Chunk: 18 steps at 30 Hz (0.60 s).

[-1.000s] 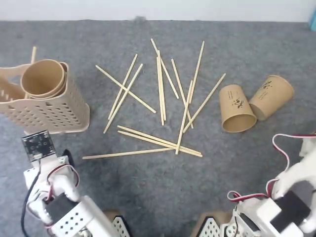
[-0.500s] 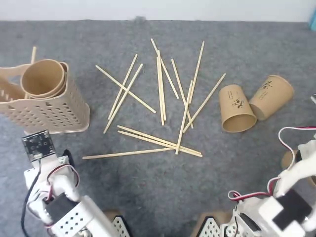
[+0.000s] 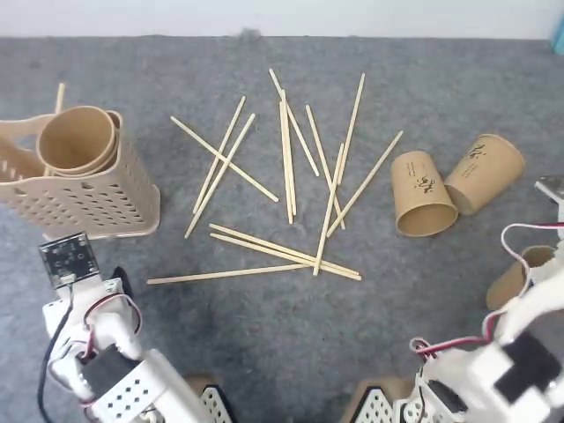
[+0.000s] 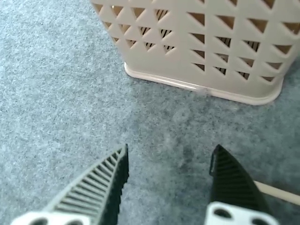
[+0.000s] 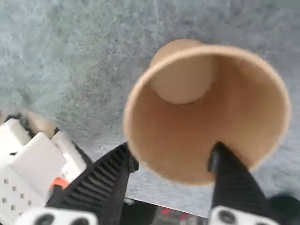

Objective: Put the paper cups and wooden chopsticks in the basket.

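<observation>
One paper cup (image 5: 197, 117) under the opening right gripper (image 5: 172, 150), left gripper (image 4: 171, 150) spread apart over grey carpet (image 4: 56, 93) just beside the basket (image 4: 201, 51), chopsticks (image 3: 287, 167) scattered loose.

We have bare carpet (image 3: 291, 335) open along the near side, below the chopsticks (image 3: 286, 176) sprawled mid-table. Two cups (image 3: 423, 198) lie touching at the right. The basket (image 3: 97, 203) walls off the left, stacked cups (image 3: 77, 139) plugging part of its mouth.

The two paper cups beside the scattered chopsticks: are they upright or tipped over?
Both tipped over: one cup and its neighbour lie on their sides, with their side walls showing.
</observation>
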Tool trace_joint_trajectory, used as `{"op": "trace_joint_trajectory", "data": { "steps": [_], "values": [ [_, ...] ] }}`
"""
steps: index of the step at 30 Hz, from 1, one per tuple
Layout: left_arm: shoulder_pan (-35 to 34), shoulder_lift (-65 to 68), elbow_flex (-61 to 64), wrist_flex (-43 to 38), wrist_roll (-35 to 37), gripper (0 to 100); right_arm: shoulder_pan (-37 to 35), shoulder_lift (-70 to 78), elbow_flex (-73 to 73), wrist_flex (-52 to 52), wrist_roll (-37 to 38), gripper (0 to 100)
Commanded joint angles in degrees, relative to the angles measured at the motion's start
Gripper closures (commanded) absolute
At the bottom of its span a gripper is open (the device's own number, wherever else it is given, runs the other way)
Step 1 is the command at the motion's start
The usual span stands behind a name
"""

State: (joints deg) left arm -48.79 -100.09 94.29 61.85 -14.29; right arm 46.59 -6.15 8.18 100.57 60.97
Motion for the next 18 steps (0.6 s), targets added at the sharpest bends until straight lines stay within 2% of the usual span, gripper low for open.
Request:
{"op": "trace_joint_trajectory", "data": {
  "steps": [1,6,10,18],
  "values": [
    [0.26,-0.62,-0.4,-1.32,-0.44,73,0.92,-11.38,-2.73,2.15,0.7,72.3],
    [0.26,-0.62,-0.4,-1.32,-0.44,73,3.47,-22.02,-2.55,-0.04,-4.22,72.3],
    [0.26,-0.62,-0.4,-1.32,-0.44,73,8.75,-24.31,0.0,-8.31,-10.2,72.4],
    [0.26,-0.53,-0.4,-1.32,-0.44,73,9.54,-24.4,20.31,-23.87,-14.95,72.4]
  ]
}}
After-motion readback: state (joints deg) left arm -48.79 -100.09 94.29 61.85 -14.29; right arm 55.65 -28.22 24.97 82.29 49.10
